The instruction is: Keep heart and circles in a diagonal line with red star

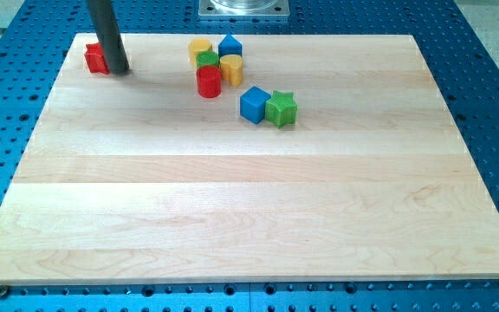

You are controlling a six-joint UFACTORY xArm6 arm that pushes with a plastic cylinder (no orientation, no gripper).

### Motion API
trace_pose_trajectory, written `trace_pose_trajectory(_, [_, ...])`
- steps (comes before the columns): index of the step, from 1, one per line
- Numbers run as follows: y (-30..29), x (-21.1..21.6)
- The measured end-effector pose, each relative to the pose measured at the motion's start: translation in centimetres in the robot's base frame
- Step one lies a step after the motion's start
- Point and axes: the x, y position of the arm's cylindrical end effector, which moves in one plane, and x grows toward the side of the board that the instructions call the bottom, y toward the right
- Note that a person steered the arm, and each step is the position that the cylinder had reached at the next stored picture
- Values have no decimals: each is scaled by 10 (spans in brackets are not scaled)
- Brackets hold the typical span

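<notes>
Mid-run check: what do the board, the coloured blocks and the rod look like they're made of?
Board: pale wood, matte, with visible grain and joined planks. Blocks, such as the green star and blue cube: probably plastic, with ribbed faces that may mean printing. My tip, beside the red block: a dark, smooth rod; metal or plastic, unclear.

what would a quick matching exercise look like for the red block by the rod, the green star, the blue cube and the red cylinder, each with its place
Things:
1. red block
2. green star
3. blue cube
4. red cylinder

Places:
A. bottom of the cluster at the view's top
B. touching the green star's left side
C. against my tip, partly hidden
D. furthest toward the view's right

Pairs: 1-C, 2-D, 3-B, 4-A
</notes>
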Motion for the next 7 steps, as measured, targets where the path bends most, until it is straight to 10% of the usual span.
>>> trace_pose_trajectory(7, [150,-72])
